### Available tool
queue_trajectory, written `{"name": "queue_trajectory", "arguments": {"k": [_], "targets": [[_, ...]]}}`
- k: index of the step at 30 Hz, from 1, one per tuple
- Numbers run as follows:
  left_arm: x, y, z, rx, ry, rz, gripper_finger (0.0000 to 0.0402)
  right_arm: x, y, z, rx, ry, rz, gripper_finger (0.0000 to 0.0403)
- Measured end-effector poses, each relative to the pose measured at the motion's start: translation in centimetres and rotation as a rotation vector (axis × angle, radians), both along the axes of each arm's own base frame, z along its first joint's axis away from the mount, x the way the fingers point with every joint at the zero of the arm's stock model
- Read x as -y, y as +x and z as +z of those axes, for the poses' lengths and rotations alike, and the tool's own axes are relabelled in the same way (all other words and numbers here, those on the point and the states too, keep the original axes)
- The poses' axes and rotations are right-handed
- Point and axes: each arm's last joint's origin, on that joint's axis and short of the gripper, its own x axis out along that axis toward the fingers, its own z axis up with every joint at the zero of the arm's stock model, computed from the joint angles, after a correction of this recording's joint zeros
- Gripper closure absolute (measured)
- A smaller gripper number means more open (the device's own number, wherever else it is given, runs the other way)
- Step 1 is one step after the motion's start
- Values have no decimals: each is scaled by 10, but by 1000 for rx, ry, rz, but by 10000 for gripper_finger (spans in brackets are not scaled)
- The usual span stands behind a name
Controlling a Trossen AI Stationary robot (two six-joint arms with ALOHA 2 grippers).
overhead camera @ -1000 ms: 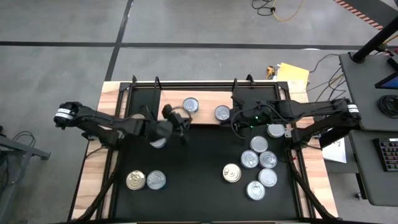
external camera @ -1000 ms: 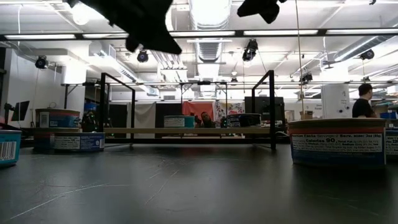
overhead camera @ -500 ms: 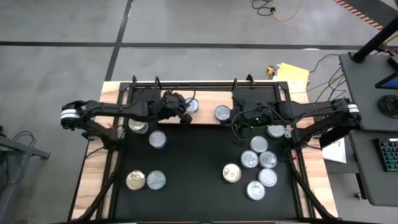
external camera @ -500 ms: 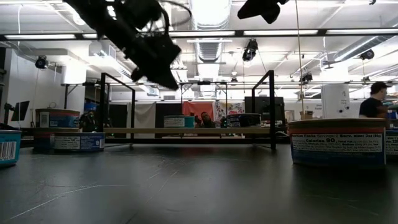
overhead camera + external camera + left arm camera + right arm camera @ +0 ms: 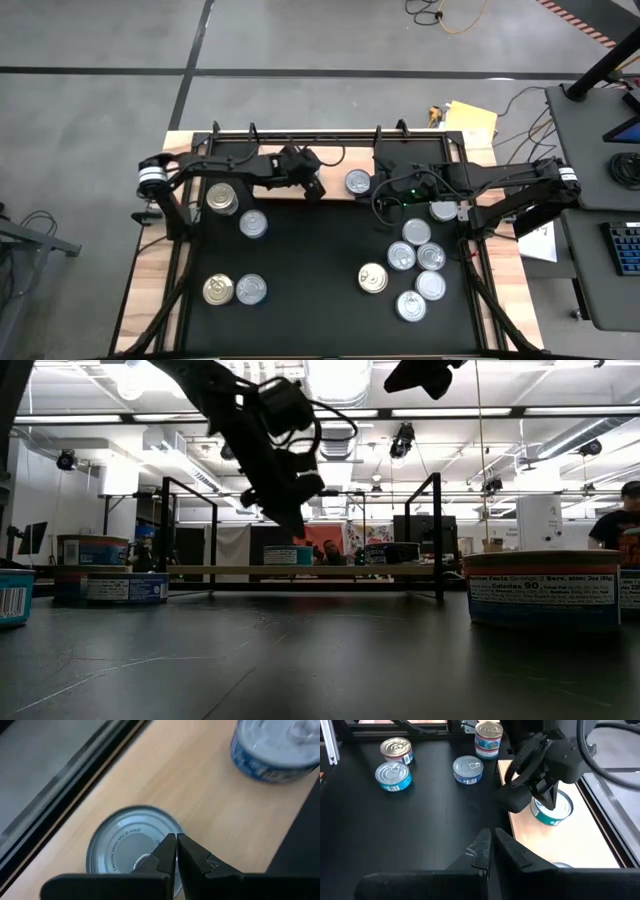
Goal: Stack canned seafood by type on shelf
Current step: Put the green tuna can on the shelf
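Left gripper [image 5: 316,190] reads closed and empty from my station: in its wrist view the two fingertips [image 5: 172,851] sit pressed together, poised directly over a silver-topped tin [image 5: 131,851] that rests on the shelf [image 5: 200,795]. I cannot tell whether the tips touch the lid. A second tin with a blue label [image 5: 277,745] stands farther along the same board, apart from the first.

From overhead, the left arm reaches across the far edge of the black table [image 5: 320,260] to the shelf [image 5: 335,160], and the second shelf tin [image 5: 357,181] shows just beside the gripper.

Right gripper [image 5: 383,190] is also closed with nothing in it; its fingers [image 5: 487,850] meet over the black surface at the edge of the board, near the left gripper.

Remaining canned seafood lies on the table: a gold-topped stack [image 5: 221,197] and a silver tin [image 5: 253,224] on the left, a gold and silver pair [image 5: 233,290] near the front left, and a cluster of tins [image 5: 415,268] on the right.

A person [image 5: 620,520] stands in the room behind.
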Motion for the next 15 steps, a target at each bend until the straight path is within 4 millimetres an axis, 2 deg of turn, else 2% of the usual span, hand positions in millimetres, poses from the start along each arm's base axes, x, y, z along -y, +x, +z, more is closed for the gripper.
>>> {"name": "queue_trajectory", "arguments": {"k": [5, 8, 15], "targets": [[-1, 1, -6, -41, -6, 0, 401, 0, 0, -3, -15, 0, 0, 390], [0, -2, -11, -74, -14, 0, 401, 0, 0, -4, -20, 4, -2, 390], [0, -15, -9, -188, -16, 26, 401, 0, -1, -9, -33, 5, -4, 390]]}}
